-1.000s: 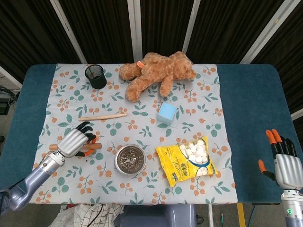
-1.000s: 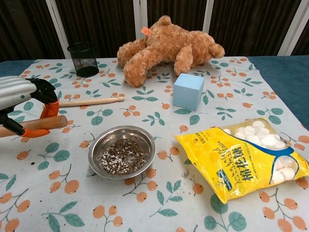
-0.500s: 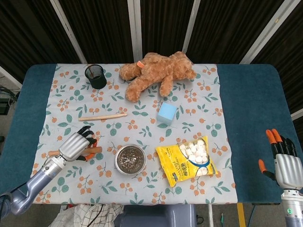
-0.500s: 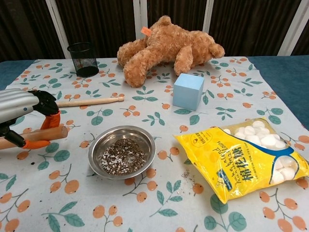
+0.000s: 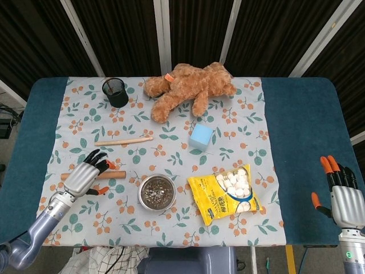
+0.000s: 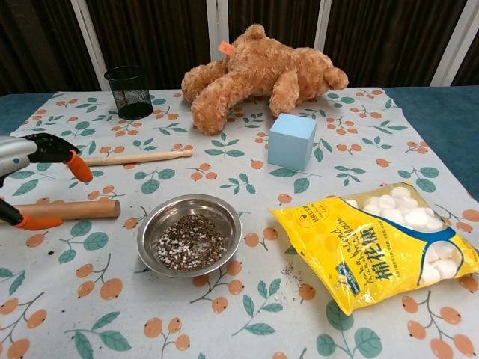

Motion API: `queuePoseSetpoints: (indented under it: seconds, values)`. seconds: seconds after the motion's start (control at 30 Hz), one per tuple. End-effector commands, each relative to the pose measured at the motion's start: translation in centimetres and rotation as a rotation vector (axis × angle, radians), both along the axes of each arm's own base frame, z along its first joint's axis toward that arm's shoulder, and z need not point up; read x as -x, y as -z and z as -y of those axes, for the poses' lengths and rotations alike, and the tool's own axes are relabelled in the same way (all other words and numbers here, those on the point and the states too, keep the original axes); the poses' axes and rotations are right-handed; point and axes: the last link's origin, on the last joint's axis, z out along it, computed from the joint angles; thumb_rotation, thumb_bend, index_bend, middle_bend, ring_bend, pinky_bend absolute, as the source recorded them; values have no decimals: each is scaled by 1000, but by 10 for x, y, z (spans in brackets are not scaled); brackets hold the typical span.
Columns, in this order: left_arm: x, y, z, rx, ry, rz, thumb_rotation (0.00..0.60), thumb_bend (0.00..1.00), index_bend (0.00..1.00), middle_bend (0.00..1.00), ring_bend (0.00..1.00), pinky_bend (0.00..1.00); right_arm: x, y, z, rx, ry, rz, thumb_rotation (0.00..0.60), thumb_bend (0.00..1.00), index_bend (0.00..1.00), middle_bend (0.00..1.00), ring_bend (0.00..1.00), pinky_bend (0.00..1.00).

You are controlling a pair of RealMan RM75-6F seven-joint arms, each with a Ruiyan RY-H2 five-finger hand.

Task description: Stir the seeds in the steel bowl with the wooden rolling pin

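Note:
The steel bowl (image 5: 157, 192) (image 6: 189, 235) holds dark and pale seeds and sits near the table's front, left of centre. Left of the bowl, the wooden rolling pin (image 5: 117, 174) (image 6: 75, 209) lies flat on the cloth. My left hand (image 5: 85, 174) (image 6: 30, 149) hovers over the pin's left part with its fingers spread, and it grips nothing. In the chest view the fingertips (image 6: 78, 168) stand on either side of the pin. My right hand (image 5: 342, 197) shows only in the head view, at the far right off the table's edge, with its fingers apart and empty.
A thin wooden stick (image 5: 124, 140) (image 6: 142, 157) lies behind the pin. A yellow marshmallow bag (image 5: 225, 194) (image 6: 382, 250) sits right of the bowl. Further back are a blue cube (image 5: 201, 137) (image 6: 291, 140), a teddy bear (image 5: 188, 87) (image 6: 258, 71) and a black mesh cup (image 5: 115, 91) (image 6: 129, 91).
My left hand has let go of the rolling pin and opened. The pin now lies on the table. The right hand has not moved.

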Motion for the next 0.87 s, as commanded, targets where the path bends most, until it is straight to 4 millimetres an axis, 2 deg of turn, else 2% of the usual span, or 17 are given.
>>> queuePoseSetpoints:
  seconds: [0.03,0.17,0.3,0.5,0.67,0.87]
  values:
    - [3,-11,8,-46,-54,35,600,321,302,266,102,36,0,0,0,0,0,0,600,416,0,0,0,0]
    - [7,-34,25,-121,-90,28,600,309,244,197,74,16,0,0,0,0,0,-2,600,416,0,0,0,0]
    - [15,-66,48,-218,-131,-47,600,195,134,70,0,0,0,0,0,-2,-1,-6,600,416,0,0,0,0]
    - [28,-102,83,-298,-240,-110,600,123,1,0,0,0,-1,1,0,-3,-2,-10,600,415,0,0,0,0]
    - [32,-116,102,-324,-275,-104,600,121,0,0,0,0,-1,2,1,-6,-6,-14,600,416,0,0,0,0]
    - [42,-121,102,-356,-323,-122,600,121,0,0,0,0,-2,3,2,-9,-6,-14,600,415,0,0,0,0]
